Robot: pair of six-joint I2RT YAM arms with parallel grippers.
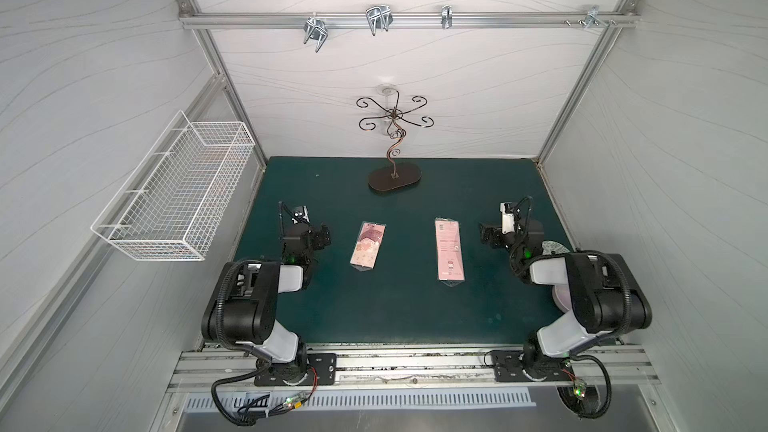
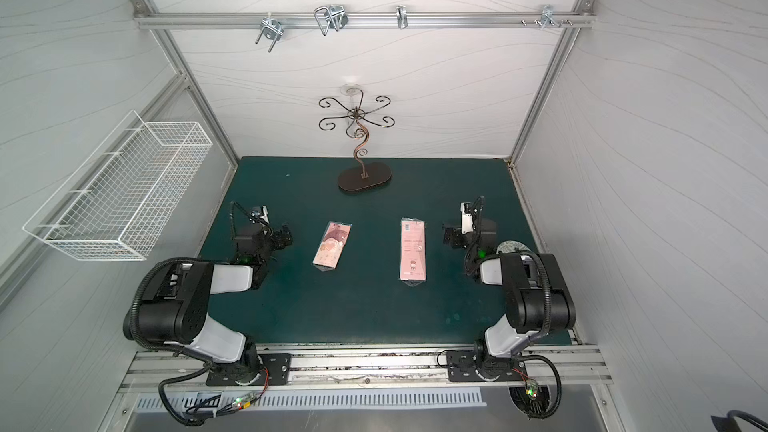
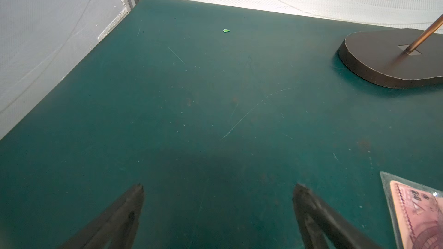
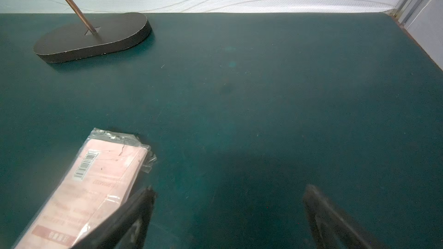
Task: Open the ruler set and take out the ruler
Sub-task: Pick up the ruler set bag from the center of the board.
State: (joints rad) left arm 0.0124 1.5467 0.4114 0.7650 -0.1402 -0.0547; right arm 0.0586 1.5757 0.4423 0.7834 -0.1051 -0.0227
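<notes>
Left gripper [image 3: 219, 188]: jaws wide apart and empty, over bare tabletop [image 3: 191, 104], left of centre in both top views.
Short pink packet [image 1: 368, 251]: lies flat just right of that gripper, with nothing touching it. Its curved, protractor-like print suggests it may be the ruler set.
Long pink packet [image 1: 449, 253]: lies flat right of centre, barcode side up. It could equally be the set; which one is cannot be told.
Film flap [image 4: 119, 138]: folded clear end of the long packet, probably the place to open. Pin the body with one gripper and pinch the flap with the other.
Right gripper [image 4: 230, 190]: jaws wide apart and empty, just right of the long packet.
</notes>
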